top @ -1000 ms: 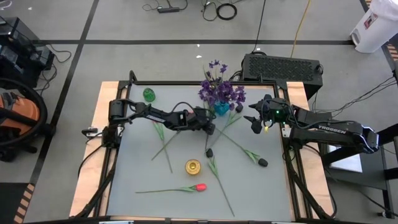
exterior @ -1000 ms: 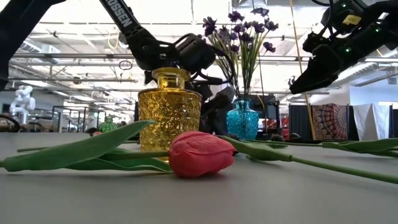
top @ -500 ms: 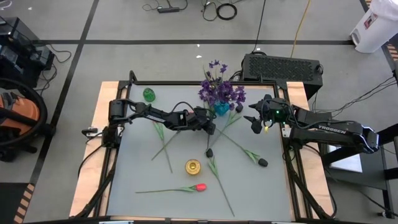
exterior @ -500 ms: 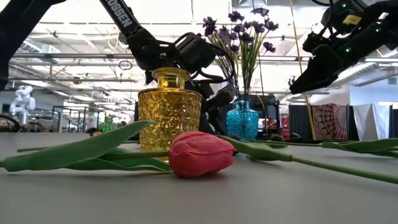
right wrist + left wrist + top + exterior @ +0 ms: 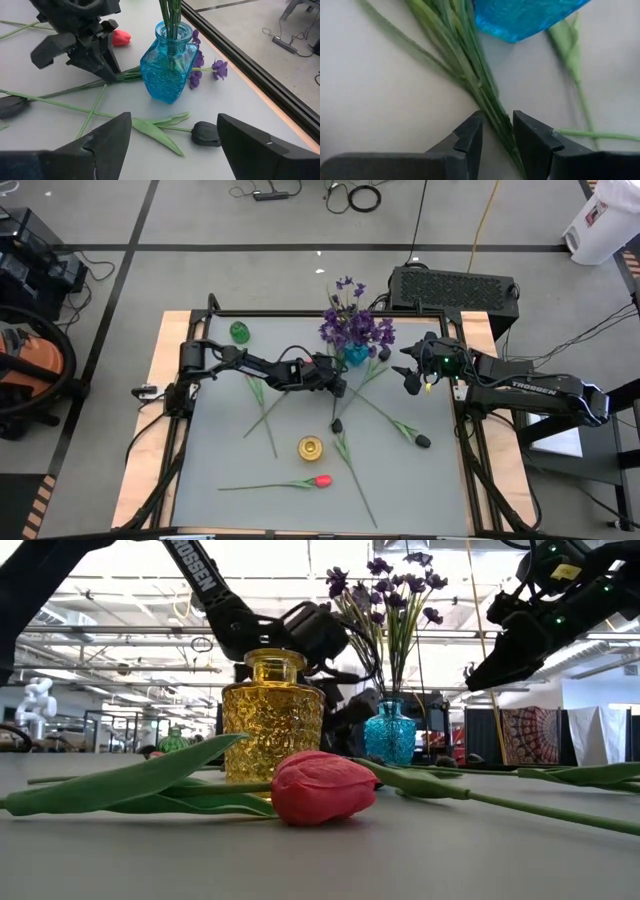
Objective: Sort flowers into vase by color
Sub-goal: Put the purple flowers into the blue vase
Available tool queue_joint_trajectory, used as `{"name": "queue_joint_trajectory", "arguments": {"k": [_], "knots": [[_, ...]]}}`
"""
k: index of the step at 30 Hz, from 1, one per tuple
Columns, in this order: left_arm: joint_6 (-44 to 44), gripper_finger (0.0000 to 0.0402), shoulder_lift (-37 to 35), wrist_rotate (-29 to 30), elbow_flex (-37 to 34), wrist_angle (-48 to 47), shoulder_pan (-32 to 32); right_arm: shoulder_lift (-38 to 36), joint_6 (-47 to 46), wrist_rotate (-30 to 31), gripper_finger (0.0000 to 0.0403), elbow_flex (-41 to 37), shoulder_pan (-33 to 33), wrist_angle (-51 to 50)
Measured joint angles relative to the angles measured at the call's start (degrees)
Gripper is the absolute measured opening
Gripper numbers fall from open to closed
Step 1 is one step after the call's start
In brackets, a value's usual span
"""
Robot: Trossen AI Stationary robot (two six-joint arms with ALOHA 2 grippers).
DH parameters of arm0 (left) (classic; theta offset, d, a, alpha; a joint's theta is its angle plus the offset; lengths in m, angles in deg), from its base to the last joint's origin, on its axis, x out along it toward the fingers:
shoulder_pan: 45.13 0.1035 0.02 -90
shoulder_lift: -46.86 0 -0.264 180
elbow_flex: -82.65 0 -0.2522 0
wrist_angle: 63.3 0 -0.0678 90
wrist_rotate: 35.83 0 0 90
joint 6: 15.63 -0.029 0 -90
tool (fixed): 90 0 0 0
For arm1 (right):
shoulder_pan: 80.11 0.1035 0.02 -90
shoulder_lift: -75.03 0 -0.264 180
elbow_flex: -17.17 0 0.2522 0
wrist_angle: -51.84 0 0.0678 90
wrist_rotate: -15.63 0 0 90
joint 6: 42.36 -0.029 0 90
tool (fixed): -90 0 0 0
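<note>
Flowers (image 5: 272,405) | yellow vase (image 5: 311,447) amid stems | blue vase (image 5: 355,355) beside left claw (image 5: 497,136)

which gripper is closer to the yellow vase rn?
Left. The left gripper sits just behind the yellow vase, its fingers around green stems by the blue vase. The right gripper hangs open, farther off toward the table's right edge.

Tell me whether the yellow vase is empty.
Empty: the yellow vase holds no stems, seen from above; its mouth shows bare at table level.

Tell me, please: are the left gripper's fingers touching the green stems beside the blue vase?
Not gripping them yet. In the left wrist view the left gripper has the green stems running between its fingers, still part open, beside the blue vase.
</note>
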Motion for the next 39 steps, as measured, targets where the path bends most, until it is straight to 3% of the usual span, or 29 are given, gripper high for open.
{"name": "queue_joint_trajectory", "arguments": {"k": [14,18,25,39], "knots": [[-1.7,0.0115,0.3,0.3,0.0,1.7,0.1,0.0,0.0,0.0,0.0286,0.0,0.0,-0.1],[-1.9,0.0090,0.3,0.3,0.0,1.3,0.1,0.0,0.0,0.0,0.0286,0.0,0.0,-0.1],[-4.1,0.0009,0.3,0.4,0.0,0.9,0.1,0.0,0.0,0.0,0.0286,0.0,0.0,-0.1],[-4.7,0.0004,-0.2,0.9,0.0,-0.5,-0.2,0.0,-1.1,0.0,0.0286,0.0,0.0,-0.2]]}}
